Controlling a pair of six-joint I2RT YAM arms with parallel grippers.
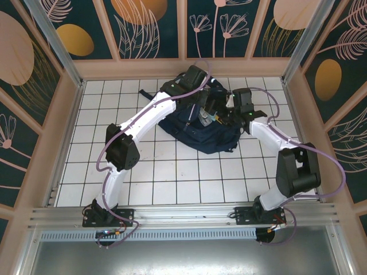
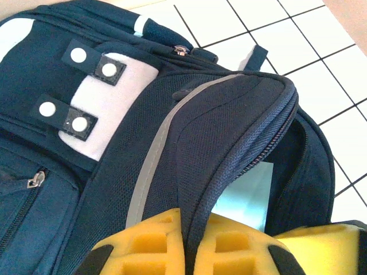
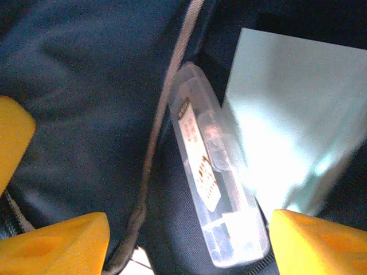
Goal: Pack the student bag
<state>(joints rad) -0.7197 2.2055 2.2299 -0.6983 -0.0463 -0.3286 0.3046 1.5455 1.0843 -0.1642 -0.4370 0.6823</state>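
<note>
Gripping: left end effector clamped on student bag opening rim | bag on bench, far centre | inside: clear plastic case beside pale blue-green sheet | right end effector spread wide over case, holding nothing

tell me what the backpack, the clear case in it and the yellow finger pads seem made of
The student bag looks like woven synthetic fabric, matte navy: weave and mesh texture show. The clear case seems hard plastic, glossy: see-through, with bright glints. The finger pads look like soft foam or rubber, matte yellow, with moulded recesses.
</note>
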